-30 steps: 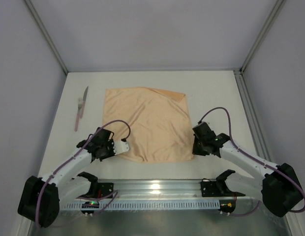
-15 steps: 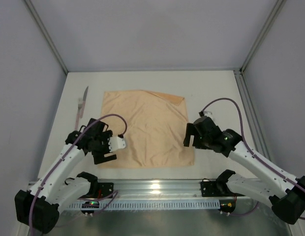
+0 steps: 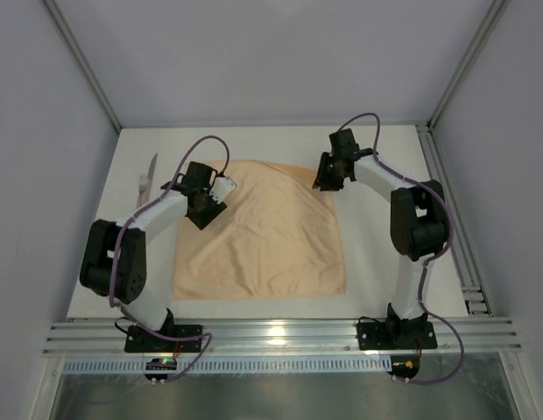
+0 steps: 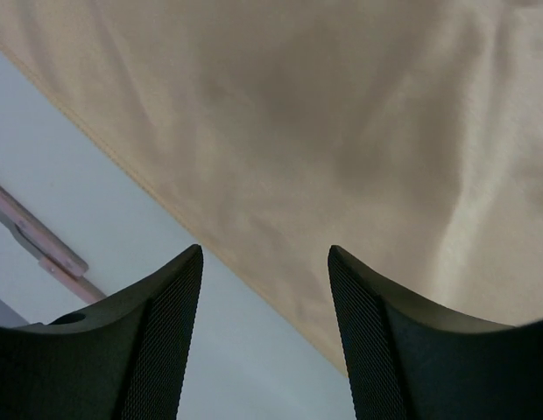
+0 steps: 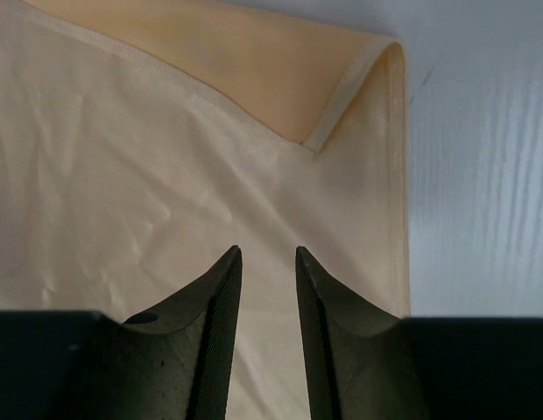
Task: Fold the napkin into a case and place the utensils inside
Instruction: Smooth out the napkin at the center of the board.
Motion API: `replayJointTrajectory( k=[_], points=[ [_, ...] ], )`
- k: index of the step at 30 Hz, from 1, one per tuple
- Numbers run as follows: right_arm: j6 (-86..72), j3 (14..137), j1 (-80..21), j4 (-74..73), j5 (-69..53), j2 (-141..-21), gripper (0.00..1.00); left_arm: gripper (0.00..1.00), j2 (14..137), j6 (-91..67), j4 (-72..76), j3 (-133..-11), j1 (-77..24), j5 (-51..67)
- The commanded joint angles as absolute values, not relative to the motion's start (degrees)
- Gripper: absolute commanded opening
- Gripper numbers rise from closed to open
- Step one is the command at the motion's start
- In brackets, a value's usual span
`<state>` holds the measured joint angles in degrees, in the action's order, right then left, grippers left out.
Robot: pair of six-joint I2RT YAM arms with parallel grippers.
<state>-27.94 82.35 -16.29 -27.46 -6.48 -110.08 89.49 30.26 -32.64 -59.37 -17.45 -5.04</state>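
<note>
The peach-orange napkin lies spread flat on the white table, with its far right corner turned over in a small fold. No case is in view. The utensils lie left of the napkin, silver blade pointing away; a pinkish handle shows in the left wrist view. My left gripper hovers open over the napkin's far left edge, with nothing between its fingers. Over the far right corner, my right gripper has its jaws a narrow gap apart above the cloth, holding nothing.
Grey enclosure walls with metal frame posts close in the table on three sides. An aluminium rail with the arm bases runs along the near edge. Bare white table shows right of the napkin.
Both arms swung from the napkin's near corners up to its far corners. Both grippers went from shut to open, and the napkin now lies flatter and nearer the front.
</note>
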Motion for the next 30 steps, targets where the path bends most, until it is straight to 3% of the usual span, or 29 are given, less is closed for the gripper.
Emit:
replayJointTrajectory(
  k=[1,9,18,24,30],
  points=[
    [-29.1,90.3,-15.7,-24.9,-9.9,-115.4,0.36,0.61,95.4,23.7,-21.5,-64.1,-16.5,-12.2],
    [-32.7,94.2,-14.3,-22.0,-7.6,-122.6,0.39,0.61,105.6,23.9,-18.9,-67.4,-15.9,-12.1],
    [-34.1,93.5,-13.5,-20.1,-6.5,-124.4,0.57,0.61,107.0,24.3,-16.9,-66.0,-15.9,-10.6],
    [-36.0,95.3,-12.8,-16.9,-9.8,-126.8,0.56,0.61,107.6,24.3,-16.8,-66.3,-15.9,-10.0],
    [-41.2,95.3,-11.6,-12.6,-10.9,-126.3,0.47,0.61,107.7,24.6,-16.9,-65.9,-15.9,-9.6]
  ],
)
